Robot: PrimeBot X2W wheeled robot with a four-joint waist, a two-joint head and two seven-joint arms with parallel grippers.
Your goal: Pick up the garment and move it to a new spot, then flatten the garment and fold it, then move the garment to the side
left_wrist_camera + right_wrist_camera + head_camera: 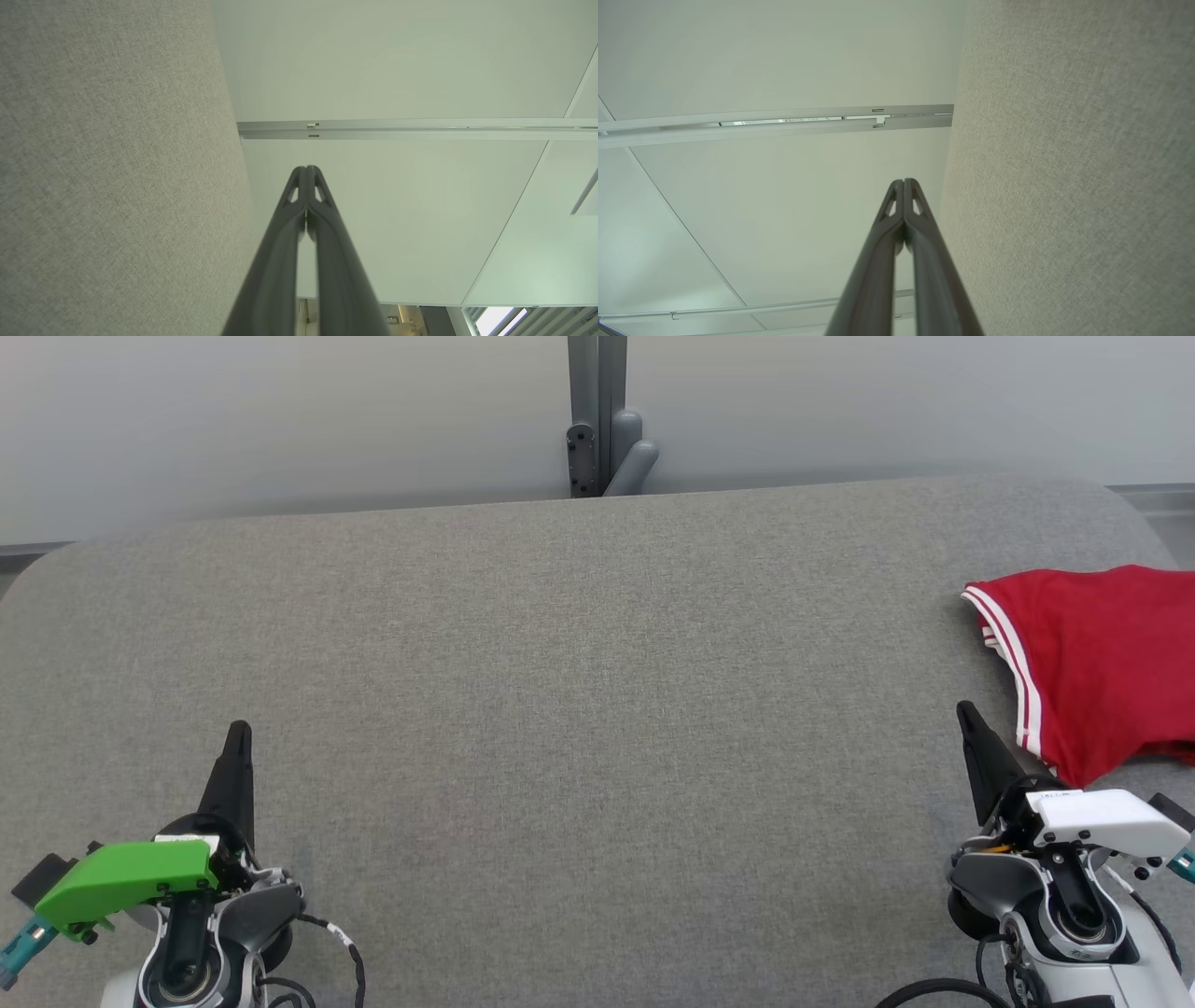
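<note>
1. Left end effector (239, 732) and right end effector (965, 713): both pinched closed, empty.
2. Red garment (1102, 663) lies at far right of desk (560, 709), just beside right end effector, partly out of frame.
3. Risk: closed jaws shove cloth off the edge.

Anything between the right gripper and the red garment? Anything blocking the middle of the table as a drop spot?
Nothing visible. The shut right gripper sits just left of the red garment with white-striped trim, with only bare grey fabric-covered table between them. Nothing lies on the table's middle either.
</note>
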